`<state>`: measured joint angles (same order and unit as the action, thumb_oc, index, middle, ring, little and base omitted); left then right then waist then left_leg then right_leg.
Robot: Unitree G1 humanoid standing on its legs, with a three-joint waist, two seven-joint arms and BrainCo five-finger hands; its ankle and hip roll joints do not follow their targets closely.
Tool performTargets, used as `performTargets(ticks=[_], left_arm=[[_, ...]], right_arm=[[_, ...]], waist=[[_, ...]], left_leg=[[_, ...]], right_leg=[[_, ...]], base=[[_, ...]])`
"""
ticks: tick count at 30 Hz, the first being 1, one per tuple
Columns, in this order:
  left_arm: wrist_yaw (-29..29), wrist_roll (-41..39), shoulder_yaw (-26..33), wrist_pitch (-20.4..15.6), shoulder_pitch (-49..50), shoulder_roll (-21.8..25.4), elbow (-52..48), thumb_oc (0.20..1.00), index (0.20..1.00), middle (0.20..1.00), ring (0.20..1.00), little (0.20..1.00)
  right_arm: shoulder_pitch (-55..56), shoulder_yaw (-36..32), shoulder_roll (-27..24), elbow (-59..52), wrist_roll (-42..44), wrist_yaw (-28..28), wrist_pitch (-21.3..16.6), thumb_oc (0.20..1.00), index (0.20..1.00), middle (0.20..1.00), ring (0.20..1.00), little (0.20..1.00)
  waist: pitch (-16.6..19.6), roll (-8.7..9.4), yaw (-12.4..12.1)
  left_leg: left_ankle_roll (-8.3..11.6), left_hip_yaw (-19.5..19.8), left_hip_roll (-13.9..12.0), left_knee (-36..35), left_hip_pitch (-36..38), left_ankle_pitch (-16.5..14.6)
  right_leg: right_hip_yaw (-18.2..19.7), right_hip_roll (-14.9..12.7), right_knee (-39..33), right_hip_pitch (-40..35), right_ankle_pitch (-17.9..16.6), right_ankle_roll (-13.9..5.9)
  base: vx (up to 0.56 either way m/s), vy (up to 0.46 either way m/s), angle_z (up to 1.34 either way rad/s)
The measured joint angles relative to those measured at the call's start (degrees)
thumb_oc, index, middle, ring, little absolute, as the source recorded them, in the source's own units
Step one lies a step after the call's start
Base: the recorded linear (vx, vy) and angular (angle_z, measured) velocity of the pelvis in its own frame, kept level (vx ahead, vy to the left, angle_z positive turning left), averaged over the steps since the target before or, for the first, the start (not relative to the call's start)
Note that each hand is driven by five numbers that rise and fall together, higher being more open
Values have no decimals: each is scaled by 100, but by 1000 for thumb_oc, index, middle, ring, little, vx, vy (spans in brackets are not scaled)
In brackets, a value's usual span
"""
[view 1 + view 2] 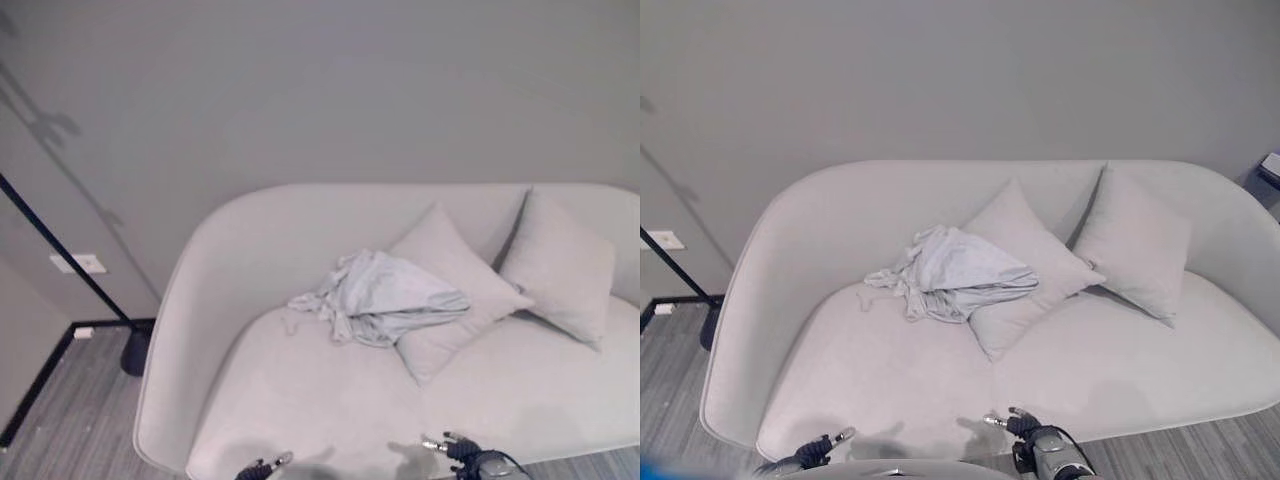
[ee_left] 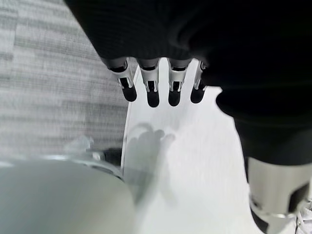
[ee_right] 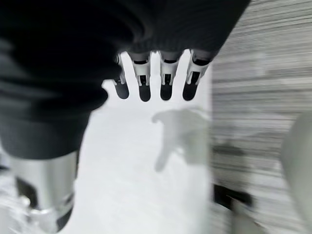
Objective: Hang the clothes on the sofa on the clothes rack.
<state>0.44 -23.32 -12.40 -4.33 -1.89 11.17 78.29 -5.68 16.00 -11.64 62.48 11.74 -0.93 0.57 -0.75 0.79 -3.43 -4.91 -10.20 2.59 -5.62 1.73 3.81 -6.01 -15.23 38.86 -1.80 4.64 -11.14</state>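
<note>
A crumpled pale blue-grey garment (image 1: 385, 297) lies on the light grey sofa (image 1: 300, 400), against the left cushion (image 1: 455, 290); it shows in the right eye view too (image 1: 960, 270). My left hand (image 1: 262, 467) sits low at the sofa's front edge, fingers (image 2: 152, 87) straight and holding nothing. My right hand (image 1: 1025, 427) is beside it, also at the front edge, its fingers (image 3: 165, 80) straight and empty. Both hands are well short of the garment. A thin black pole (image 1: 60, 250) with a round dark base (image 1: 135, 350) stands left of the sofa.
A second cushion (image 1: 560, 265) leans on the sofa's right back. Behind the sofa is a plain grey wall with a socket (image 1: 80, 263). Grey plank floor (image 1: 80, 420) lies left of the sofa.
</note>
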Motion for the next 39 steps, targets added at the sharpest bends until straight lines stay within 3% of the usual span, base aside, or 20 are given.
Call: performTargets(ticks=[2,3,4,6,7,10,13,21,27,31,34,39], left_arm=[[53,1,-85,12,52,12,-11,1000,1000,1000,1000,1000],[103,4,-119,65,75,20,-89,1000,1000,1000,1000,1000],[107,5,-118,60,98,-2,-159,1000,1000,1000,1000,1000],[106,118,-59,53,79,7,-134,1000,1000,1000,1000,1000],[97,140,21,55,57,39,-108,1000,1000,1000,1000,1000],[172,153,382,6,211,27,-175,1000,1000,1000,1000,1000],[206,50,625,-59,566,28,-427,1000,1000,1000,1000,1000],[207,-260,739,-49,698,-92,-308,1000,1000,1000,1000,1000],[279,-301,912,-55,760,-156,-319,1000,1000,1000,1000,1000],[279,-295,1001,-66,808,-182,-300,1000,1000,1000,1000,1000],[291,-294,1055,-136,877,-177,-286,1000,1000,1000,1000,1000],[392,-292,940,-267,616,-155,-104,1000,1000,1000,1000,1000]], right_arm=[[65,20,-68,-347,-190,-128,72,1000,1000,1000,1000,1000],[149,22,-156,-821,-327,-203,54,1000,1000,1000,1000,1000],[203,25,-207,-1141,-461,-231,61,1000,1000,1000,1000,1000],[149,39,-242,-1369,-689,-235,35,1000,1000,1000,1000,1000],[173,36,-231,-1381,-737,-240,46,1000,1000,1000,1000,1000],[359,270,-311,-1448,-987,-216,135,1000,1000,1000,1000,1000],[596,281,-409,-1900,-1419,-124,100,1000,1000,1000,1000,1000],[695,273,-898,-2254,-2035,-256,114,1000,1000,1000,1000,1000],[573,246,-1345,-2688,-2985,-642,40,1000,1000,1000,1000,1000],[313,460,-2183,-3077,-4256,-889,-29,1000,1000,1000,1000,1000],[-268,413,-2459,-2948,-4652,-1293,-12,1000,1000,1000,1000,1000],[-1694,714,-2229,-1367,-4663,-2178,76,1000,1000,1000,1000,1000]], waist=[[26,-82,-16],[-11,-142,57],[-41,-198,102],[-143,-77,171],[-192,16,186],[-133,212,126],[-54,228,67],[31,80,10],[47,47,7],[50,43,1],[54,64,-58],[30,74,-430]], left_leg=[[-108,60,44,-6,44,-62],[-158,124,1,3,41,-26],[-156,134,-34,-5,-6,-10],[-40,140,11,-6,-49,24],[-39,165,49,-7,-47,25],[96,193,46,-6,-12,12],[342,314,-179,-7,-39,9],[644,454,-573,-6,-33,66],[654,470,-573,-7,3,62],[654,491,-543,-7,-49,61],[653,504,-540,-8,-170,61],[658,669,-541,105,-679,86]], right_leg=[[-195,-164,-10,235,347,46],[-675,-243,-679,250,619,130],[-782,-167,-1406,241,601,120],[-517,29,-3327,228,178,25],[-353,52,-3642,217,-14,43],[-293,117,-3814,144,-551,101],[-464,363,-4244,-61,-864,174],[-700,783,-4478,-281,-904,416],[-743,778,-4478,-342,-887,438],[-757,741,-4478,-301,-887,437],[-763,741,-4477,-188,-890,438],[-952,748,-4477,179,-947,463]], base=[[70,-92,-3],[34,-191,0],[27,-181,20],[31,-153,17],[33,-148,31],[36,-122,27],[30,-96,13],[47,-22,10],[68,31,4],[71,39,3],[12,11,-1],[-42,-3,23]])
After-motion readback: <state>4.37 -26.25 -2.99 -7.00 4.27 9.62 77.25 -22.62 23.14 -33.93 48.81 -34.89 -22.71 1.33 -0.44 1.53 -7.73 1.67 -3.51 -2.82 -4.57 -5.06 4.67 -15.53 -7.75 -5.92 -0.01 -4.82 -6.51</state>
